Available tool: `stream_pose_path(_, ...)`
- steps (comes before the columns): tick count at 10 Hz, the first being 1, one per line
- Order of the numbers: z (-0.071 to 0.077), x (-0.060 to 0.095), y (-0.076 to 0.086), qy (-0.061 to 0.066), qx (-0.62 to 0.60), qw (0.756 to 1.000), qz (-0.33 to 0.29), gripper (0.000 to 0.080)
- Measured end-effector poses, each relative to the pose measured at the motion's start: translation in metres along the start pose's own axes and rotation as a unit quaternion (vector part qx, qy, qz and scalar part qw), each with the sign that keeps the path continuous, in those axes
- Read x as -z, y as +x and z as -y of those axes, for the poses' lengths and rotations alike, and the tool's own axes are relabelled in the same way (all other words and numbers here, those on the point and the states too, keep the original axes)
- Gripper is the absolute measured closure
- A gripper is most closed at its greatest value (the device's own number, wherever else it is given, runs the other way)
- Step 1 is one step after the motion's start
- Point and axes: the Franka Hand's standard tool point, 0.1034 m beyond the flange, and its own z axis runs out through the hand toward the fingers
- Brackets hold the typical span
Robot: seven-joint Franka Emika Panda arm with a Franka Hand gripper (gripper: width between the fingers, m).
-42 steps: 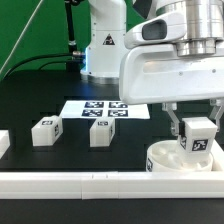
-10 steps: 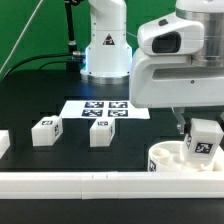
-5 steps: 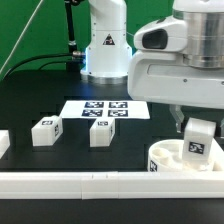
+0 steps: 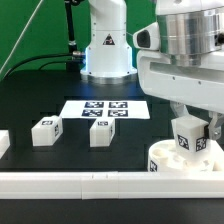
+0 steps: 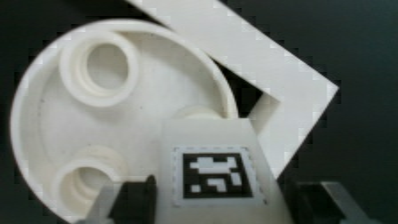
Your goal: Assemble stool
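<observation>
The seat disc [image 4: 176, 163] lies at the front of the black bench [image 4: 30, 100] toward the exterior view's right. Its front edge sits just beside the long white rail [image 4: 90, 183], which runs along the bench's front. The rail closes off that side of the disc. Open bench lies on the disc's other side, toward the exterior view's left, as far as the two loose legs [image 4: 46, 131] [image 4: 102, 133]. These stand well apart from the disc. The marker board [image 4: 105, 109] lies flat behind them.

The jaws are closed on a third leg [image 4: 190, 141], one finger [image 5: 128, 196] pressed to each side of it, its tag facing the wrist camera. The held leg [image 5: 214, 150] hangs upright over the disc [image 5: 107, 110] near the rim. Whether it touches the disc cannot be told.
</observation>
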Motion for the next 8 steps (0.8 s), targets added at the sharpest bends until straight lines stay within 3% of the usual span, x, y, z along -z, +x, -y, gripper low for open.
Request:
stream_pose_path(4,0.0014,-0.0015,-0.0031,0.008,-0.131,0.991,0.012,0.0458)
stream_pose_path(6,0.0035,-0.0026,-0.0025,0.053,-0.326,0.943,0.037,0.0458)
stream_pose_path(8,0.0055,-0.0035,-0.0072,0.056,-0.38,0.922,0.048,0.0458)
